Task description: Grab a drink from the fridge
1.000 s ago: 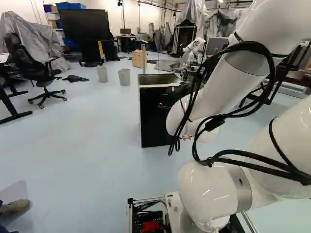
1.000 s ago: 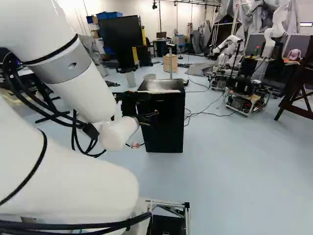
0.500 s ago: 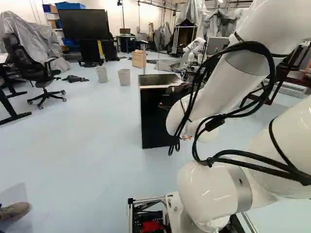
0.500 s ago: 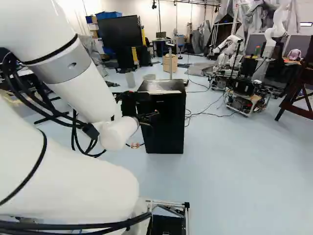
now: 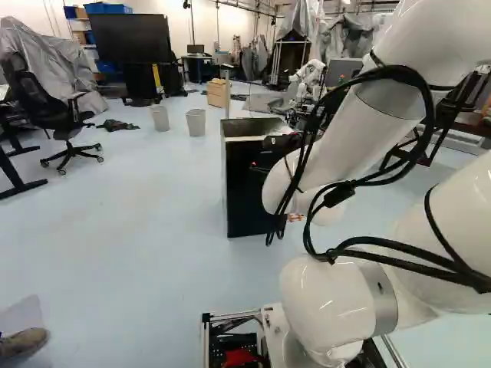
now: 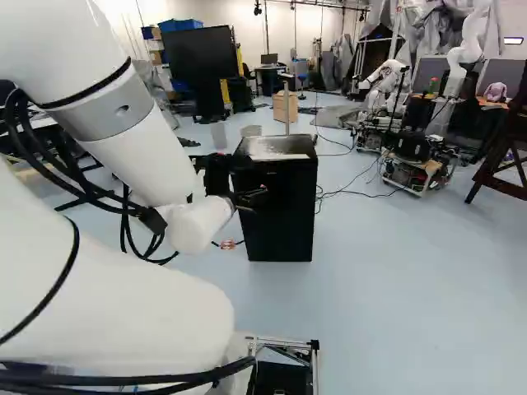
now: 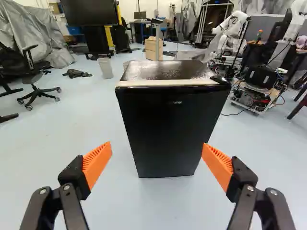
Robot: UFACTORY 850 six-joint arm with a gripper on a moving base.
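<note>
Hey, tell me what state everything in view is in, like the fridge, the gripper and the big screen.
Mini fridge: upright, door shut.
Gripper: open, nothing between its fingers.
Large screen: dark.
Office chair: upright.
Waste bin: upright.

Boxy black fridge (image 5: 242, 192) partly hidden behind that bulky white arm (image 5: 345, 146), wheeled black chair (image 7: 36, 76) cut off in the wrist view.

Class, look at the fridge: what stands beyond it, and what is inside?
Beyond the fridge are a wooden box and two bins. The fridge is shut, so its contents cannot be seen; it also hides the floor directly behind it.
</note>
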